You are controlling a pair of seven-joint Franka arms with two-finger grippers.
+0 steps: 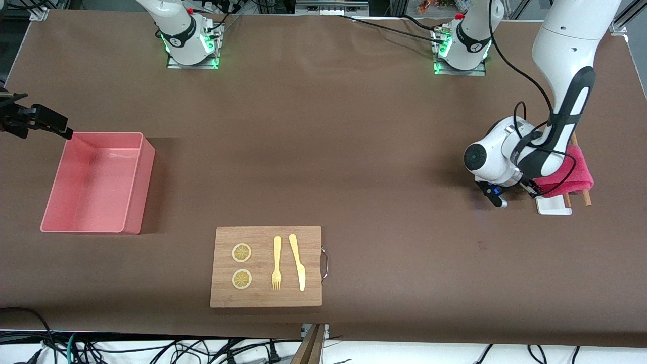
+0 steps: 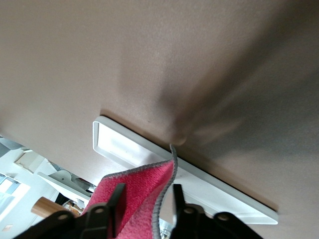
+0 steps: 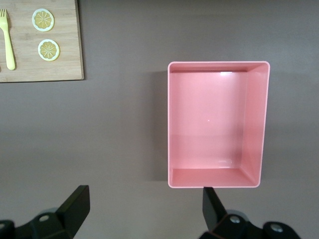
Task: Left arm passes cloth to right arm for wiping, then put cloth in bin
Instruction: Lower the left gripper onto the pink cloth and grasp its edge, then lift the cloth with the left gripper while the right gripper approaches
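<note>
The magenta-red cloth [image 1: 573,169] hangs over a wooden rack by a white tray [image 1: 553,205] at the left arm's end of the table. My left gripper [image 1: 534,189] is down at the cloth's edge. In the left wrist view the cloth [image 2: 137,181] rises as a fold with a grey rim between the parted fingers [image 2: 115,198] of the left gripper [image 2: 146,193], above the tray [image 2: 119,142]. My right gripper [image 1: 56,125] hangs open and empty beside the pink bin [image 1: 134,182]. The bin [image 3: 254,124] is empty, and the right gripper [image 3: 144,209] is over bare table beside it.
A wooden board [image 1: 266,298] with two lemon slices [image 1: 241,253], a yellow fork [image 1: 276,263] and knife [image 1: 298,263] lies nearer the front camera at mid-table. Wooden sticks [image 1: 586,197] poke out under the cloth by the tray.
</note>
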